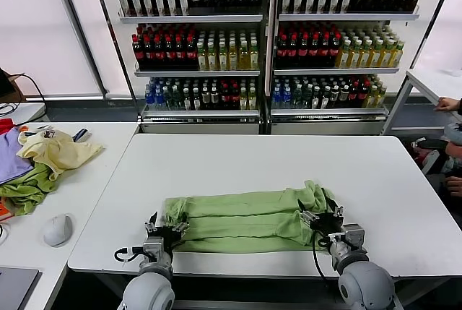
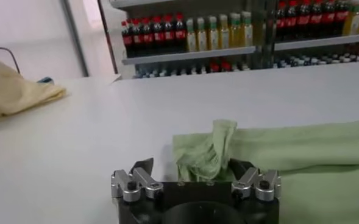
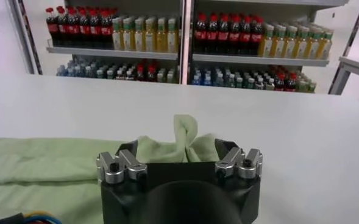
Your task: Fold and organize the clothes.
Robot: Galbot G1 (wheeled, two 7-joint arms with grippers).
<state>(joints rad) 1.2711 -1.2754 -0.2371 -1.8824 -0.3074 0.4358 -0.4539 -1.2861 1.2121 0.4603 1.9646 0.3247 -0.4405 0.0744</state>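
Left pincer (image 2: 194,173) is open around a bunched corner of the green shirt (image 2: 301,164), lying on the white surface (image 2: 106,128); yellow cloth (image 2: 11,94) at 10 o'clock.

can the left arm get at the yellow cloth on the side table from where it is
Probably not now: the left gripper is closing on the green shirt, and the yellow cloth lies well off on the side table.

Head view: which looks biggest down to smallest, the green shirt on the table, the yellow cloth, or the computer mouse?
1. Green shirt.
2. Yellow cloth.
3. Computer mouse, clearly smallest.
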